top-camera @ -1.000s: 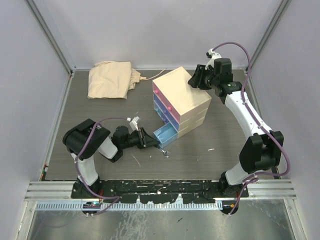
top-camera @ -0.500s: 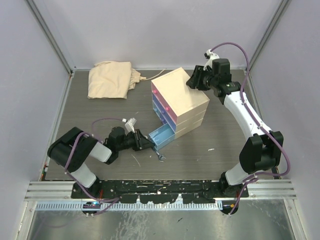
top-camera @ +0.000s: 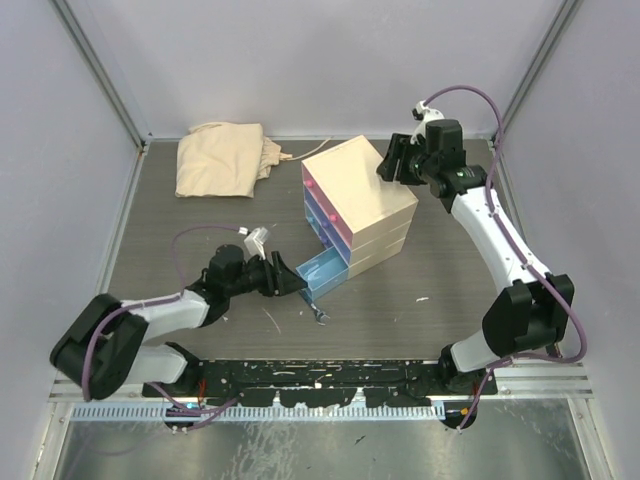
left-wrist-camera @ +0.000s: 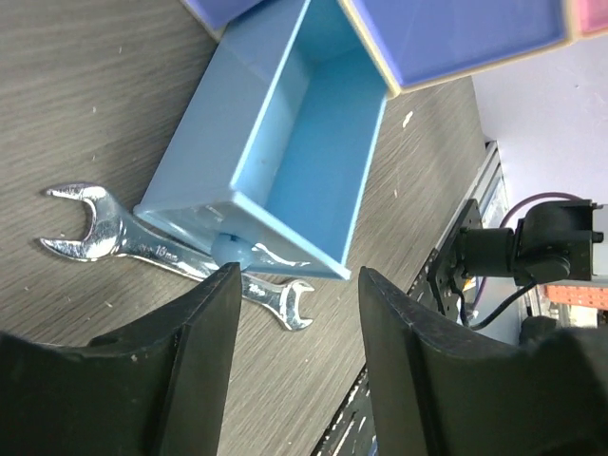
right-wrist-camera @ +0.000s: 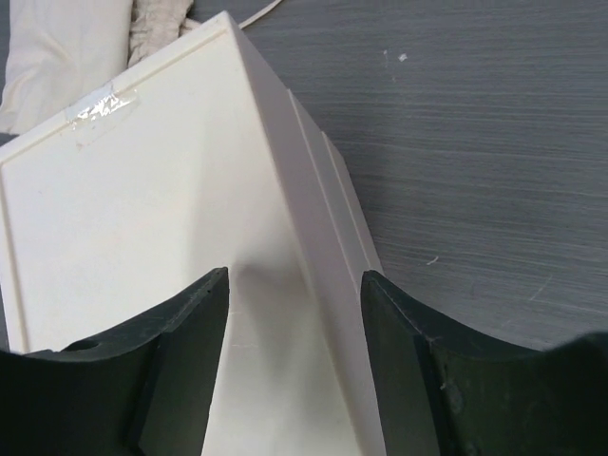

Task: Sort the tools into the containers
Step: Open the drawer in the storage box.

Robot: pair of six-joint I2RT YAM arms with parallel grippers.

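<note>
The cream chest (top-camera: 365, 190) stands mid-table with its pink (top-camera: 322, 200) and blue (top-camera: 325, 228) drawers shut. Its light-blue bottom drawer (top-camera: 326, 269) is pulled out and empty (left-wrist-camera: 318, 142). A silver spanner (top-camera: 320, 313) lies on the table, partly under that drawer's front (left-wrist-camera: 114, 237). My left gripper (top-camera: 296, 284) is low at the drawer front, open, one jaw's tip just short of the knob (left-wrist-camera: 231, 251) and not touching it. My right gripper (top-camera: 388, 163) is open over the chest's back right corner (right-wrist-camera: 142, 237), holding nothing. No other tools show.
A folded cream cloth (top-camera: 222, 158) lies at the back left. A small white scrap (top-camera: 422, 298) lies on the table right of the drawer. Grey walls and frame posts close in the table, and a metal rail (top-camera: 320, 375) runs along the near edge.
My left gripper has opened at the drawer knob while its arm stretched out low to the left. The right gripper has opened a little wider over the chest.
</note>
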